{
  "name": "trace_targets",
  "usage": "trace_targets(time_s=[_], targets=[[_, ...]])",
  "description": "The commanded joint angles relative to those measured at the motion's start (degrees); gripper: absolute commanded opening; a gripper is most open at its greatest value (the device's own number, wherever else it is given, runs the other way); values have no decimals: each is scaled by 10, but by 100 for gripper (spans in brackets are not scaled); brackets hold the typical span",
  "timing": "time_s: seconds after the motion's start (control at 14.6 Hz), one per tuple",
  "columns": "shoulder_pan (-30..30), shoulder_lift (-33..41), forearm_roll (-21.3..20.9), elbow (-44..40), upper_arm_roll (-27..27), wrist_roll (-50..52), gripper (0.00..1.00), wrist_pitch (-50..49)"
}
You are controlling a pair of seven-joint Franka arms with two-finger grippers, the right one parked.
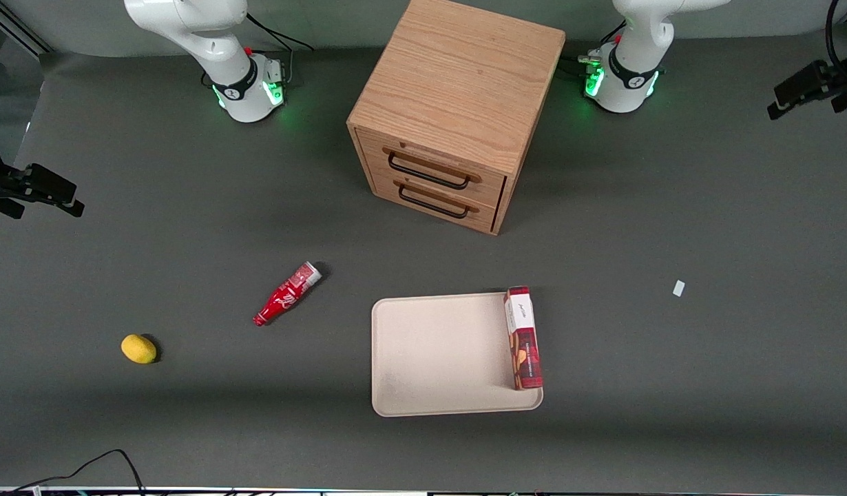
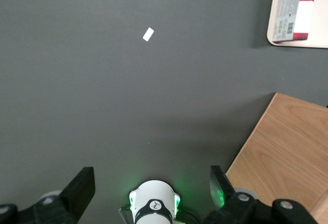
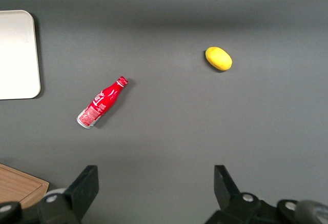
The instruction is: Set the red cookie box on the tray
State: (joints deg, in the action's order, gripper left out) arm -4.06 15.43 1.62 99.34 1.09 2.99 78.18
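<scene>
The tray (image 1: 437, 358) lies nearest the front camera, and the red cookie box (image 1: 523, 337) stands on its long edge just inside the rim toward the working arm's end, so the placing looks finished. The claw (image 2: 151, 183) hangs high above the bare counter (image 2: 102, 106), spread wide and empty, apparently retracted clear of the box.

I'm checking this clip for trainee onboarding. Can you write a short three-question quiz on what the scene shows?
1. True or false: the dark red plaid cardboard cookie box stands on edge on the beige rimmed tray.
2. The open left gripper is: A) at the box, B) up by its arm's base, holding nothing.
3. Which lies nearer the front camera: the yellow lemon or the small red bottle?

Key: 1 true; 2 B; 3 the lemon.
</scene>
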Motion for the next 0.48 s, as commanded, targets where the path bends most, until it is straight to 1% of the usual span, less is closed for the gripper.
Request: trace_targets(time_s=[0.0,0.14,0.21,0.27,0.41], targets=[[20,6,-1,15,1,3,100,7],[52,-16,-6,-13,-12,-4,100,-10],[75,-34,-13,-40,-38,-6,100,-26],[86,-50,-13,-65,-49,-7,100,-44],[85,-57,-13,-79,-49,-5,100,-65]])
